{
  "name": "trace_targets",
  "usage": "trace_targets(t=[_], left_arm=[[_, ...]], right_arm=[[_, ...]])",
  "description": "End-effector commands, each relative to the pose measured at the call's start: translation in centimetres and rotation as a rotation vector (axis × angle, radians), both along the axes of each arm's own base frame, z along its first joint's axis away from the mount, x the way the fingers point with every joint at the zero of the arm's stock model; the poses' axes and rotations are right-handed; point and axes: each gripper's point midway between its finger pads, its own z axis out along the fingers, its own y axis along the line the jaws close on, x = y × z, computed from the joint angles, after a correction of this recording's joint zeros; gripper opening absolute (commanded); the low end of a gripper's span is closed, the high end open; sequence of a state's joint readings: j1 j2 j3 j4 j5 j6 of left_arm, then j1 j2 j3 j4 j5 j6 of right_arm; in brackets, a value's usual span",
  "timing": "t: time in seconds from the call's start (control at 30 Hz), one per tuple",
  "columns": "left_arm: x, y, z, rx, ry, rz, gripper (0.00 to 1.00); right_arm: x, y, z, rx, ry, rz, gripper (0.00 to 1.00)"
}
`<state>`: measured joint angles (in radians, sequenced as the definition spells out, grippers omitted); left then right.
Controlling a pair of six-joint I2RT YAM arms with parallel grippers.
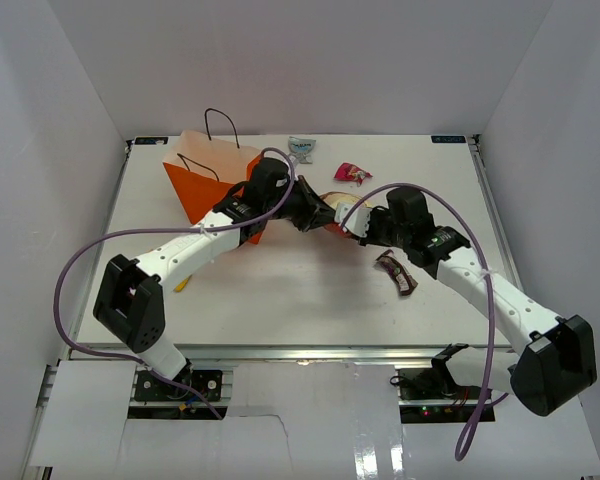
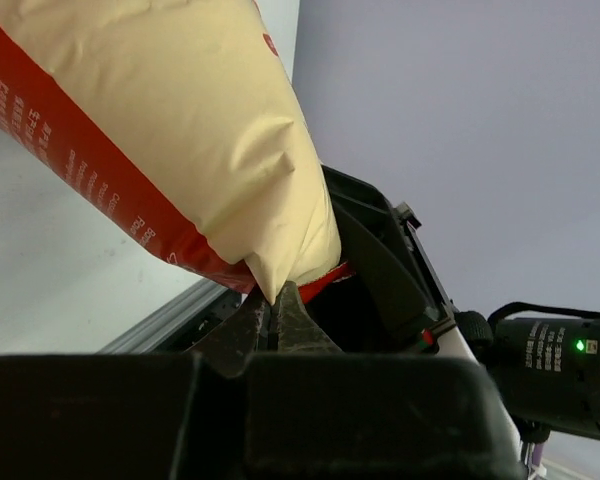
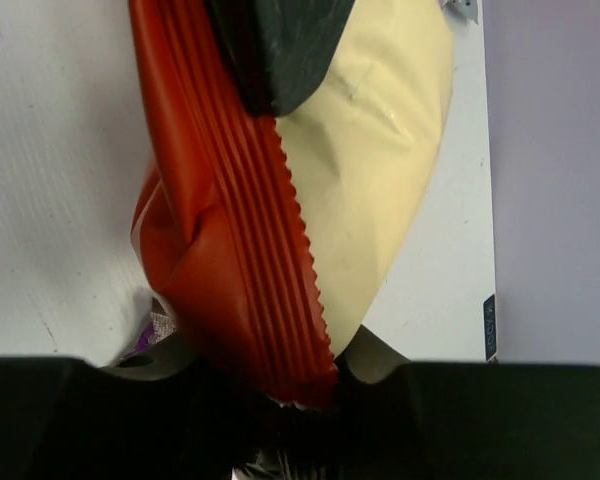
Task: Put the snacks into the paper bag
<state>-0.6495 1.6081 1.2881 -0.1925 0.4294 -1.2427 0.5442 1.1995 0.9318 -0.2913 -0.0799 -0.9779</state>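
Top view: the paper bag (image 1: 205, 185) lies at the upper left of the worktop (image 1: 300, 300). Both arms meet at centre, sharing the chip bag (image 1: 336, 204), probably a handover toward the paper bag.
Left wrist view: the left gripper (image 2: 272, 318) is pinched tight on the chip bag's cream corner.
Right wrist view: the right gripper (image 3: 305, 385) is clamped on its red crimped seal.
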Motion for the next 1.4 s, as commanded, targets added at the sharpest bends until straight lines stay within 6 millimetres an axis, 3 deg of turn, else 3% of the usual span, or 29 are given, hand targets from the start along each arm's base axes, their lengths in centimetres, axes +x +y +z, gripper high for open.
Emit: trace_targets(t=[0.0, 0.03, 0.07, 0.13, 0.23, 0.27, 0.37, 0.47, 0.5, 0.57, 0.63, 0.7, 0.73, 0.8, 0.83, 0.87, 0.93, 0.97, 1.07, 1.3, 1.37], left_arm=[[0.3, 0.1, 7.3, -0.118, -0.147, -0.011, 0.00], [0.3, 0.2, 7.5, -0.115, -0.154, -0.012, 0.00], [0.4, 0.2, 7.8, -0.110, -0.167, -0.015, 0.04], [0.7, 0.4, 8.8, -0.115, -0.190, -0.016, 0.14], [0.7, 0.7, 10.7, -0.133, -0.245, -0.027, 0.46], [0.9, 1.1, 11.4, -0.134, -0.281, -0.027, 0.63], [1.5, 2.3, 14.1, -0.141, -0.374, -0.017, 0.81], [1.8, 4.1, 17.5, -0.123, -0.499, -0.001, 0.87], [1.5, 4.9, 19.9, -0.118, -0.591, 0.000, 0.89], [1.8, 6.7, 21.6, -0.066, -0.663, 0.042, 0.91], [1.4, 8.8, 25.3, -0.006, -0.826, 0.102, 0.95], [0.6, 10.5, 27.1, 0.043, -0.906, 0.146, 0.98], [-0.9, 12.0, 29.1, 0.067, -0.998, 0.174, 0.98], [-1.7, 14.3, 30.6, 0.111, -1.063, 0.261, 0.98], [-3.6, 16.1, 32.4, 0.121, -1.131, 0.304, 0.98], [-3.6, 17.4, 32.4, 0.153, -1.139, 0.359, 0.98], [-4.9, 19.4, 33.0, 0.181, -1.170, 0.428, 0.98], [-5.9, 21.3, 33.2, 0.209, -1.187, 0.492, 0.98], [-7.5, 24.1, 32.4, 0.253, -1.178, 0.580, 0.98], [-9.4, 26.8, 28.1, 0.316, -1.078, 0.633, 0.98], [-10.4, 27.7, 27.7, 0.304, -1.066, 0.657, 0.98]], right_arm=[[-0.3, 1.4, 3.0, 0.050, -0.021, 0.067, 0.25], [-0.3, 1.5, 3.5, 0.061, -0.023, 0.065, 0.21], [-0.2, 1.6, 4.3, 0.082, -0.028, 0.057, 0.08], [-0.2, 1.8, 5.2, 0.110, -0.029, 0.050, 0.08], [-0.1, 2.0, 7.3, 0.175, -0.024, 0.043, 0.08], [0.0, 2.1, 8.6, 0.207, -0.026, 0.036, 0.08], [-0.1, 2.4, 10.8, 0.269, -0.026, 0.036, 0.08], [0.0, 2.8, 14.0, 0.344, -0.042, 0.043, 0.08], [-0.1, 3.1, 15.8, 0.375, -0.062, 0.058, 0.08], [-0.1, 3.4, 17.5, 0.411, -0.074, 0.069, 0.08], [-0.2, 4.0, 20.4, 0.471, -0.089, 0.091, 0.08], [-0.1, 4.8, 22.0, 0.520, -0.076, 0.107, 0.08], [-0.3, 5.0, 24.4, 0.557, -0.107, 0.122, 0.08], [0.0, 5.8, 26.2, 0.609, -0.104, 0.142, 0.08], [-0.4, 6.0, 28.3, 0.659, -0.115, 0.151, 0.08], [0.0, 6.5, 28.7, 0.678, -0.103, 0.157, 0.08], [-0.6, 7.3, 31.4, 0.754, -0.097, 0.195, 0.08], [-0.1, 7.8, 31.5, 0.770, -0.078, 0.201, 0.08], [-0.6, 9.4, 33.4, 0.847, -0.034, 0.266, 0.08], [-2.1, 13.2, 35.4, 0.935, 0.034, 0.373, 0.08], [-2.4, 14.3, 35.7, 0.944, 0.039, 0.395, 0.08]])
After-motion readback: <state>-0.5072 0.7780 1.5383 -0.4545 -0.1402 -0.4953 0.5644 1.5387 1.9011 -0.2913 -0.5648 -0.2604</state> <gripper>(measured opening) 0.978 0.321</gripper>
